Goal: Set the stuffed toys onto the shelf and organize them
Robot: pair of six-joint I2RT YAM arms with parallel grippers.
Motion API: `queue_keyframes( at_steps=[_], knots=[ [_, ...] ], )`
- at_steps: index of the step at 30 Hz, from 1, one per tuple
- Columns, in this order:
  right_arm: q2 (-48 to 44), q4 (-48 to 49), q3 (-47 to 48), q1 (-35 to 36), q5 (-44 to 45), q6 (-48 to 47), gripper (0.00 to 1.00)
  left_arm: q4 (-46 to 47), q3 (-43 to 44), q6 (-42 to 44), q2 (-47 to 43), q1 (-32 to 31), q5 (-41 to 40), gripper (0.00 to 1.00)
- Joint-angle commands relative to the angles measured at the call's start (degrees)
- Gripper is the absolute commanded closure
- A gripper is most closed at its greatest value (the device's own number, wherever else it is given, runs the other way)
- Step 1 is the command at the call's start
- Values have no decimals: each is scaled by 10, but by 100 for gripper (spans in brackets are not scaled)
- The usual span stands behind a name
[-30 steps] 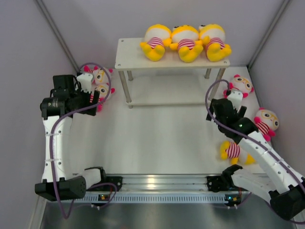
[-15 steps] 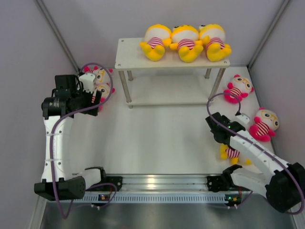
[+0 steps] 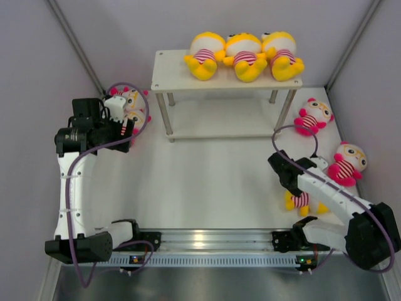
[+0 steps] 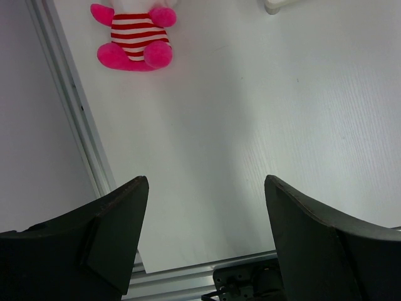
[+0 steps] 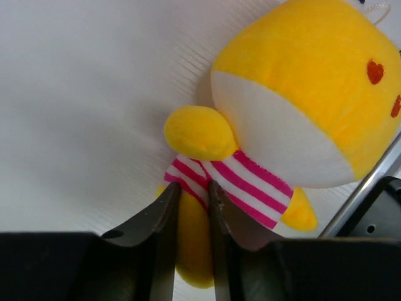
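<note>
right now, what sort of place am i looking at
Probably a robot lab test cell: plain grey walls box in a white table, two arms bolted to a metal rail, with stuffed toys and a small shelf as props.

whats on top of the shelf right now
Three yellow plush dolls in striped shirts lie side by side on top of the shelf, leaving its left end bare. The top board leaves most of the lower tier in view.
</note>
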Motion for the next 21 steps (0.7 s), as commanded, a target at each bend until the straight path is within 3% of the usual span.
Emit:
queue_keyframes(
  at_steps=[1, 3, 6, 12, 14, 16, 21],
  knots=[
    [-53, 103, -27, -6, -43, -62, 79, 15, 15, 10, 3, -2, 6, 20],
    [-82, 202, -38, -6, -67, -173, 100, 14, 15, 8, 5, -3, 9, 20],
    [-139, 289, -52, 2, -124, -267, 100, 5, 15, 11, 5, -3, 42, 20],
    [-139, 419, -24, 72, -279, -491, 100, -27, 11, 32, 0, -3, 132, 22],
    [-133, 440, -3, 161, -316, -598, 100, -37, 14, 37, -2, -3, 140, 22],
    [-112, 440, 43, 263, -349, -648, 100, -51, 17, 42, -2, -5, 151, 21],
    [0, 420, 205, 374, -350, -762, 100, -67, 21, 51, -10, -11, 215, 14]
  ],
)
